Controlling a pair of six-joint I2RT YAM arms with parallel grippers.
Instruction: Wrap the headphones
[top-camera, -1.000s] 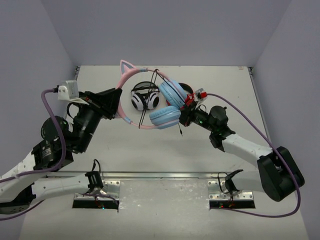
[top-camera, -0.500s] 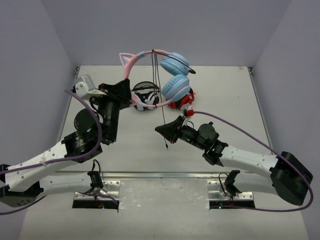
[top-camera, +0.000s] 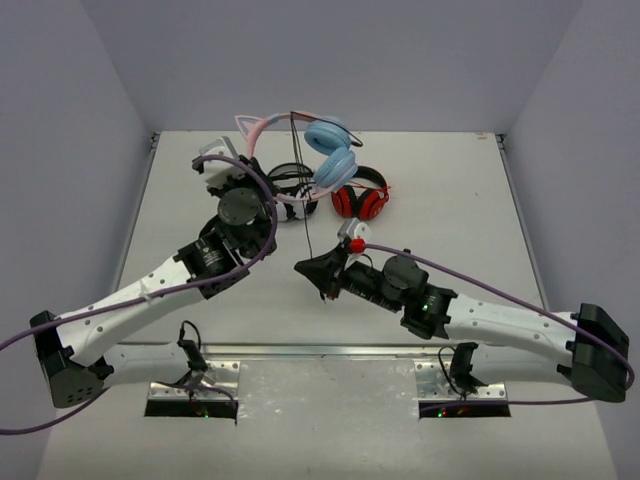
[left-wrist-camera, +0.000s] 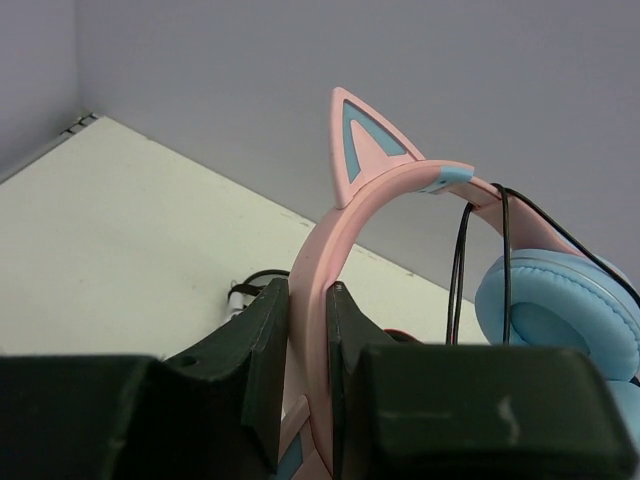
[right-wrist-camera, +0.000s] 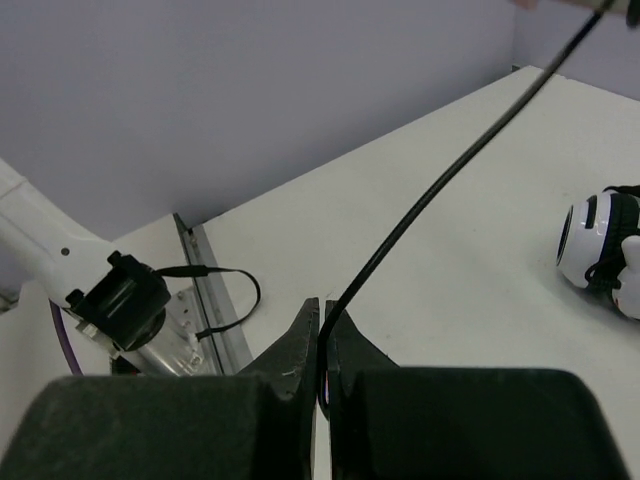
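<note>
While left jaws clamp headphones (top-camera: 335, 165), right jaws pinch cable (right-wrist-camera: 440, 187); one red headset (top-camera: 360, 202), one white headset (right-wrist-camera: 590, 245).

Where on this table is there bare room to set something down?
Bare: back right of the table, between the red-and-black headphones and the right edge; also the near centre strip, between the left arm, the right arm and the rail. Crowded: back centre, where the headphones hang from the left hand over the white-and-black headphones, their cable running to the right hand.
</note>
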